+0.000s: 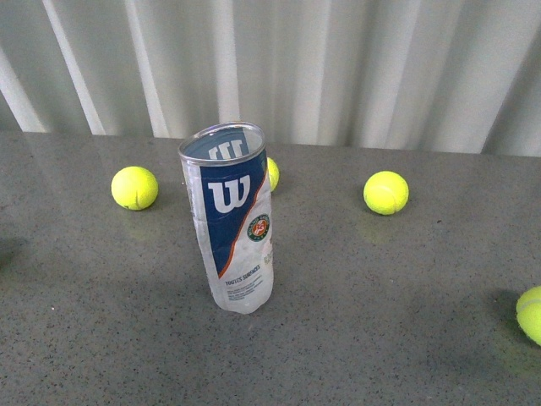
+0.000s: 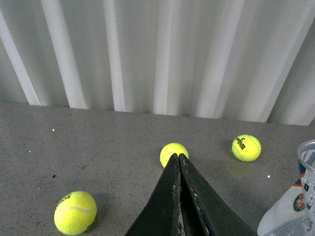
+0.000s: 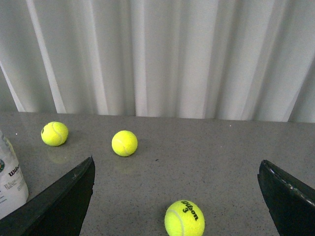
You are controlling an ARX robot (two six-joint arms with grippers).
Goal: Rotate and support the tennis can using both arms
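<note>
Tennis can (image 1: 234,222): upright, open-topped, centre of grey counter (image 1: 380,296).
Tennis balls: at 10 o'clock (image 1: 134,188), 2 o'clock (image 1: 386,193), one behind can.
Left pincer (image 2: 178,162): clenched, empty.
Right pincer (image 3: 177,196): released, spread wide.
</note>
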